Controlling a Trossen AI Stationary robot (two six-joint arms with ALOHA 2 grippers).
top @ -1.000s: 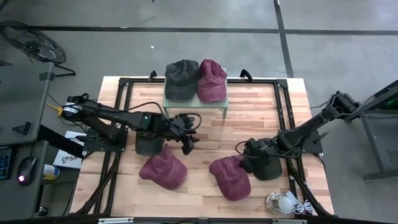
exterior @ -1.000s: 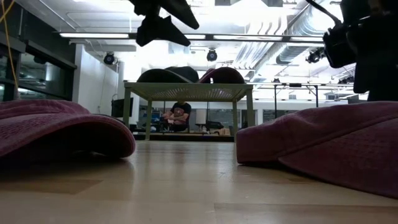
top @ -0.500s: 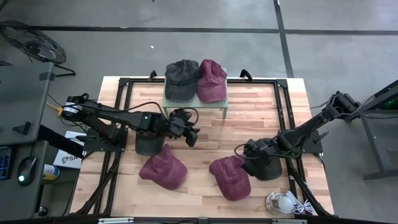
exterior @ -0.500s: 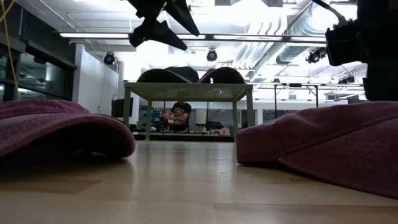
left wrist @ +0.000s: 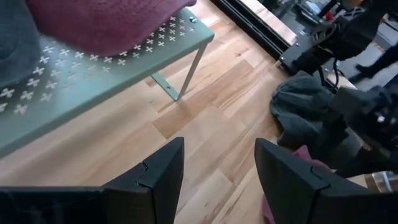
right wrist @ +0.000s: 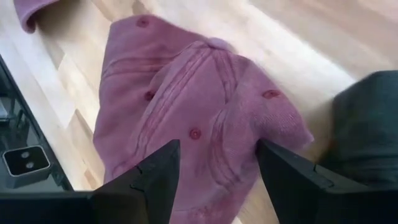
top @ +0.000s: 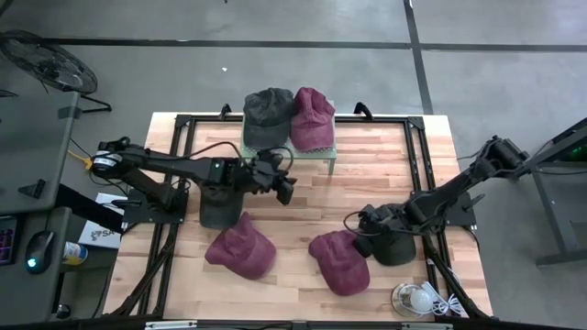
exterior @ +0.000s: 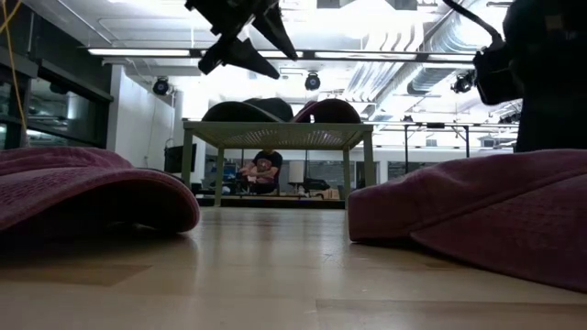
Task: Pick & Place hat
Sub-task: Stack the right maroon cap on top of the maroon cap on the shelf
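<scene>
A green stand point(top: 287, 151) at the table's far middle carries a dark grey hat point(top: 268, 110) and a maroon hat point(top: 312, 119) side by side. Two more maroon hats lie crown up on the wood, one near left point(top: 241, 247) and one near right point(top: 339, 261). My left gripper point(top: 284, 188) hangs open in the air just in front of the stand point(left wrist: 112, 62), holding nothing. My right gripper point(right wrist: 217, 180) is open close above the near right maroon hat point(right wrist: 199, 118), one finger over each side of its crown; I see no touch.
A dark grey hat point(top: 394, 246) lies under my right arm, next to the near right maroon hat. Another dark hat point(top: 218, 209) lies under my left arm. A black frame point(top: 417, 165) rims the table. A small lamp with its cord point(top: 417, 299) sits at the near right corner.
My left gripper has gone toward the table's far edge, up to the green stand, and has rolled about its own line on the way. It stays open. The hats lie where they were.
</scene>
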